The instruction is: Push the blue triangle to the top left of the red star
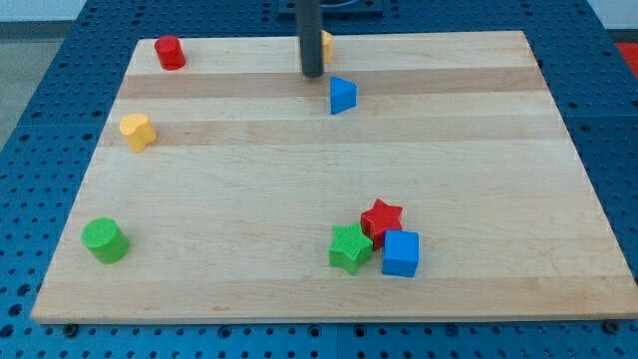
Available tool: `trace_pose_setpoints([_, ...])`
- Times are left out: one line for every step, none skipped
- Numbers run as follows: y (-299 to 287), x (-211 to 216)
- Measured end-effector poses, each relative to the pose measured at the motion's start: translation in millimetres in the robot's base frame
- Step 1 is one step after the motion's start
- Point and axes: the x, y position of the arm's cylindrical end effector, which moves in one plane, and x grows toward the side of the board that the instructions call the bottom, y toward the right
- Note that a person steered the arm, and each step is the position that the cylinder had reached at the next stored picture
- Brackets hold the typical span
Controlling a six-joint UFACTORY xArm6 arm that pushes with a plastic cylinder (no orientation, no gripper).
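1. My tip [312,74] is a bare rod end with nothing to open or close; it grips nothing and stands free on the board near the view's top edge, touching no block.
2. The blue triangle [342,96] lies just beside my tip, at about 4 o'clock from it, with a small gap between them.
3. The red star [381,218] sits well apart from the triangle, toward the view's bottom, at roughly 5 o'clock from it. The goal spot, at the star's 10 o'clock, looks open board.
4. I judge the push must run toward 6 o'clock. My tip is at the triangle's 10 o'clock, so a shift toward 12 o'clock of the block would square the push.
5. The triangle's point faces the view's right; it may turn under an off-centre push.
6. Touching the star: a green star [350,248] at its 7 o'clock and a blue cube [401,253] at its 5 o'clock. An overshoot could disturb this cluster.
7. An orange block [326,44] shows partly behind the rod. A red cylinder [169,53], a yellow block [138,131] and a green cylinder [105,240] stand far toward the view's left, out of the way.
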Motion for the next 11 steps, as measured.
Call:
trace_pose_setpoints([23.4, 25.6])
trace_pose_setpoints([10.2, 102.4])
trace_pose_setpoints([7.3, 132.1])
trace_pose_setpoints([8.6, 127.4])
trace_pose_setpoints([8.5, 135.8])
trace_pose_setpoints([15.6, 180.2])
trace_pose_setpoints([20.7, 190.5])
trace_pose_setpoints([18.4, 182.7])
trace_pose_setpoints([4.7, 153.0])
trace_pose_setpoints([-15.0, 149.8])
trace_pose_setpoints([-20.2, 186.5])
